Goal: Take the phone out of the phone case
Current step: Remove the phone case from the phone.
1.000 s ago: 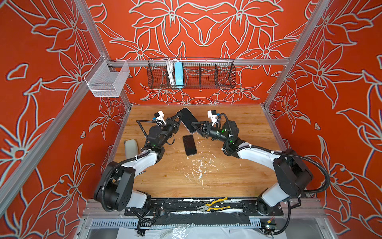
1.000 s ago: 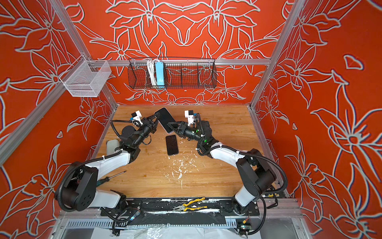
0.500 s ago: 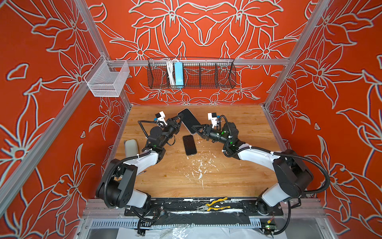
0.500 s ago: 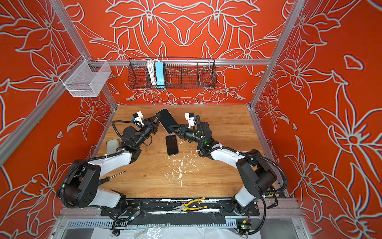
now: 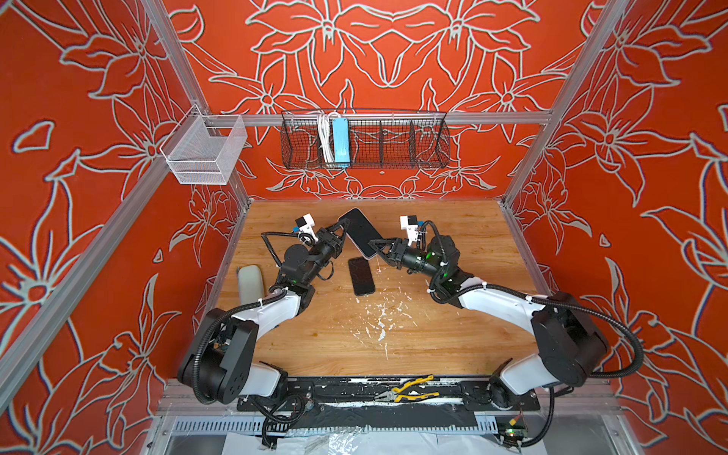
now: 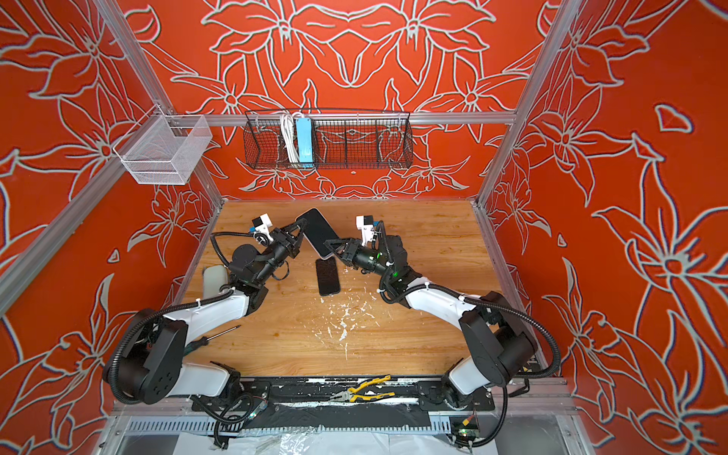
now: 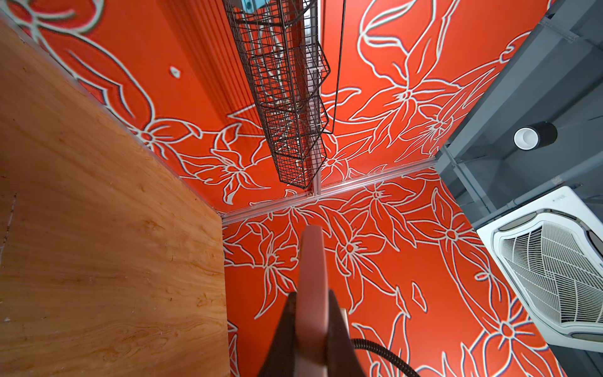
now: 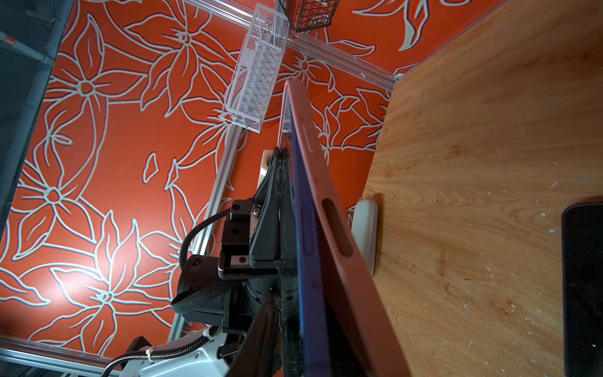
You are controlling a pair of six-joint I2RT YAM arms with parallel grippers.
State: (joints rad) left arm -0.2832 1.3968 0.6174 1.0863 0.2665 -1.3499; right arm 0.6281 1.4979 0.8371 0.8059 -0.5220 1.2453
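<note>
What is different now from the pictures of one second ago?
The right gripper has edged slightly toward the lower end of the raised phone case; whether it grips is unclear. The left gripper still holds the case, and the loose dark phone has not moved.

The phone case (image 8: 339,235) looks like matt, soft dusty-pink rubber, the phone (image 8: 305,228) in it has a smooth blue edge and a glossy dark screen, and the fingers (image 8: 270,202) of my left hand (image 8: 281,152) are matt black plastic. The table (image 5: 433,335) is smooth varnished wood with white flecks; the second phone (image 5: 361,275) on the table is glossy black.
</note>
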